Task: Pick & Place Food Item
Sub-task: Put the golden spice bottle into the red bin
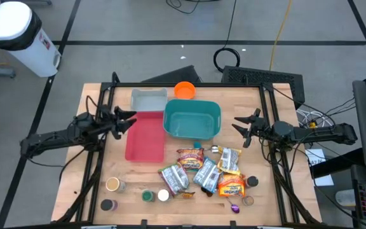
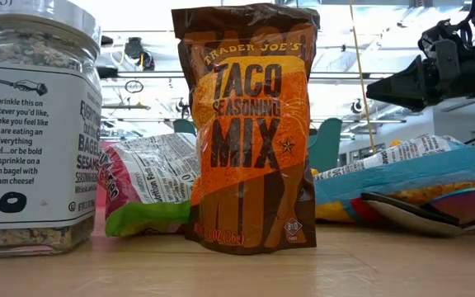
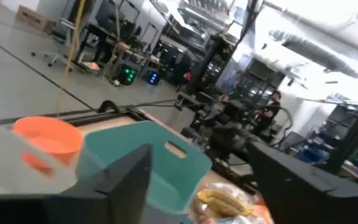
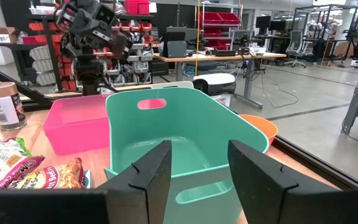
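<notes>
A: So, food packets [image 1: 202, 173] sit in a loose pile on the table [image 1: 259, 108], none picked yet. Right gripper [image 1: 241, 129] hovers apart from them, fingers partly open, nothing held; the pile is below and just inboard of it.

B: Left gripper [image 1: 127, 121]?

A: Also open and empty, over the far end of the pink tray [image 1: 146, 137]. The pile is well off to its inner side, in front of the teal bin [image 1: 192, 119].

B: Which arm takes it?

A: Right, I'd say, it's closer. Go for a packet at the pile's edge, like the one nearest it [image 1: 231, 159]. Come down straight, pinch across the narrow side. Overlapping bags could drag along, so lift slowly.

B: Containers?

A: Teal bin looks empty, right wrist view shows a bare floor [image 4: 185, 158]. Pink tray bare too. Grey tray [image 1: 148, 99] and orange bowl [image 1: 184, 90] beyond it, nothing visible inside. Target isn't stated; teal bin is my guess, between both grippers.
</notes>
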